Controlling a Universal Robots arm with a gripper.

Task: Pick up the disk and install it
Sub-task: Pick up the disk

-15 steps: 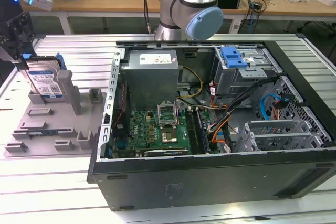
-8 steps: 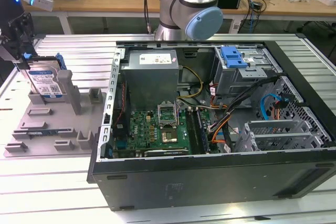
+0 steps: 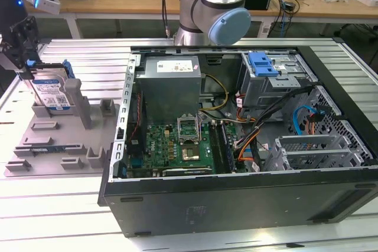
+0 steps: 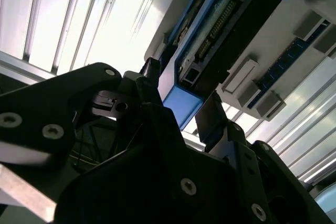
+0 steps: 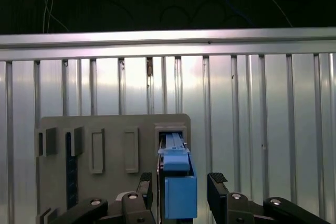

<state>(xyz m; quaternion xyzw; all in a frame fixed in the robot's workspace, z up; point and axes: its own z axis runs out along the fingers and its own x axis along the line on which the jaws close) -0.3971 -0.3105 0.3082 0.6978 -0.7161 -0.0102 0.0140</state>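
Observation:
The disk point(image 3: 52, 94) stands on edge in a slot of the grey fixture plate point(image 3: 59, 146) at the exterior view's left, silver with a white and blue label and a blue carrier bracket. My gripper point(image 3: 25, 70) hangs right above its top edge. In the first wrist view the gripper point(image 5: 181, 183) is open, with one black finger point(image 5: 144, 188) on each side of the disk's blue bracket end point(image 5: 180, 199) and a gap on one side. The second wrist view shows the same straddle: the gripper point(image 4: 181, 103) sits around the bracket end of the disk point(image 4: 220, 30).
An open computer case point(image 3: 236, 205) lies on the ribbed metal table, with a grey power supply point(image 3: 171, 78), a motherboard point(image 3: 177, 146), cables and a drive cage with a blue latch point(image 3: 263, 63). The arm's base point(image 3: 212, 4) stands behind the case. Benches with clutter stand behind.

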